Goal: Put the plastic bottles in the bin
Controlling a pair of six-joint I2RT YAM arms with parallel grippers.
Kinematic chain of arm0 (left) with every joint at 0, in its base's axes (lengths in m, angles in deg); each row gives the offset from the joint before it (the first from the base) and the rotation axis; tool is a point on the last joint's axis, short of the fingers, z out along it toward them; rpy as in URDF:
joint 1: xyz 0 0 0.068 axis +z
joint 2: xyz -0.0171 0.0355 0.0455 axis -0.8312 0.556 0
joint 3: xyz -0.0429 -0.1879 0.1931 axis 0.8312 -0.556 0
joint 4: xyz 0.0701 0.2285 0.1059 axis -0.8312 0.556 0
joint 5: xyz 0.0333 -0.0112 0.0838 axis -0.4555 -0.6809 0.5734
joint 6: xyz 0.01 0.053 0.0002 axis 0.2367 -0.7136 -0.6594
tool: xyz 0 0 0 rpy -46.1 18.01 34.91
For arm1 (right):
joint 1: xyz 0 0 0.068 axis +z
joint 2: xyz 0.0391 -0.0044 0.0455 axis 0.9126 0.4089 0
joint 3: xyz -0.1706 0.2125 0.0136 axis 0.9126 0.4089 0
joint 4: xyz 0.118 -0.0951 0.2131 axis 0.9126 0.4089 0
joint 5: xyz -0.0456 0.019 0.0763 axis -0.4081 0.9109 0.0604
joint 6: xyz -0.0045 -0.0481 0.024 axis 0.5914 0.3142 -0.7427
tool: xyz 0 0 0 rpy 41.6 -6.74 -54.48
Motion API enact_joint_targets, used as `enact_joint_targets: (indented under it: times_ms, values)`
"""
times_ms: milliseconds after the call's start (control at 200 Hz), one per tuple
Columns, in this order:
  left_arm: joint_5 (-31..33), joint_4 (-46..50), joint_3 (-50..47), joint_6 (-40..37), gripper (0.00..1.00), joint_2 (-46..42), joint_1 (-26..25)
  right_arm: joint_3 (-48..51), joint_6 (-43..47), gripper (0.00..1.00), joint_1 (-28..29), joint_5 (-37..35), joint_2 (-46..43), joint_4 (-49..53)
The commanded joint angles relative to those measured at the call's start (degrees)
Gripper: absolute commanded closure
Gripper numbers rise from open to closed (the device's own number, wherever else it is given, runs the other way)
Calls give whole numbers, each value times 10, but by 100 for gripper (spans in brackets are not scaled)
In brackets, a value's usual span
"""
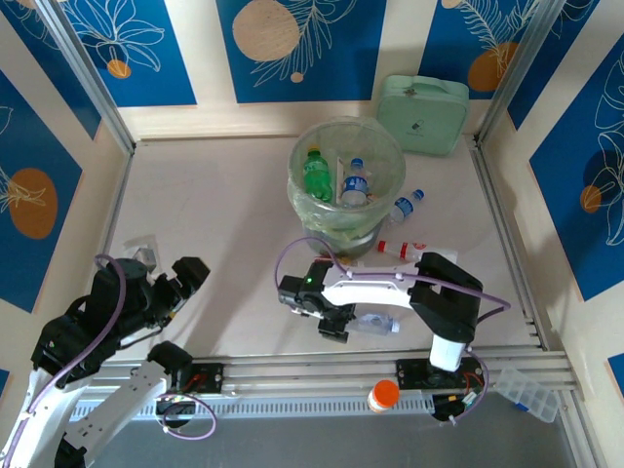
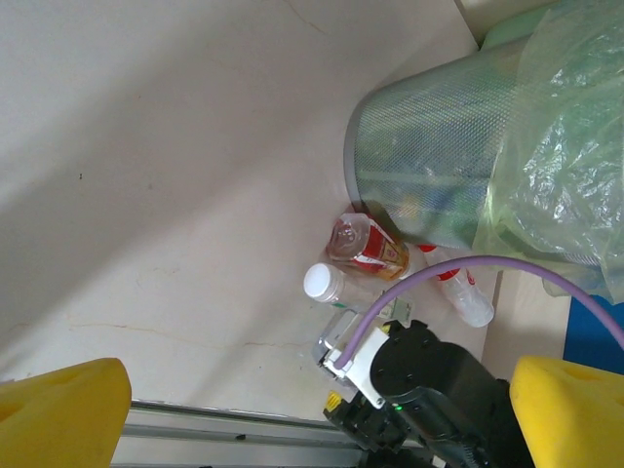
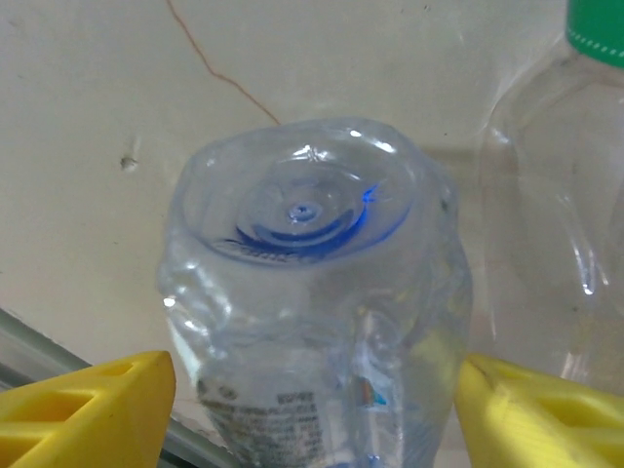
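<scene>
The bin (image 1: 346,146), a round wastebasket lined with a pale green bag, stands at the back middle; it also appears in the left wrist view (image 2: 429,166). Inside lie a green bottle (image 1: 317,175) and a blue-capped clear bottle (image 1: 356,185). Outside, one blue-capped bottle (image 1: 408,205) leans by the bin and a red-capped one (image 1: 400,249) lies in front. My right gripper (image 1: 331,317) is low on the table, open, its yellow fingers (image 3: 97,409) on either side of a clear crumpled bottle (image 3: 312,273). Beside it lies another clear bottle (image 3: 556,195). My left gripper (image 1: 180,283) hangs open and empty at the left.
A mint-green zip case (image 1: 422,112) leans on the back wall behind the bin. An orange-capped item (image 1: 383,395) sits on the front rail, with a clear plastic box (image 1: 526,395) at its right end. A small clear object (image 1: 141,252) lies at the left edge.
</scene>
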Motion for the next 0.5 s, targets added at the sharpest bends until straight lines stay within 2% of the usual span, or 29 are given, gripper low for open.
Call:
enact_joint_targets:
  times_ms: [0,495]
  values:
    - [-7,-11,-7,17,1,5,5,12,16,27,7,-12,28,-25]
    - [-17,-33,-10,35,1,0,5,10,19,42,22,-56,33,-41]
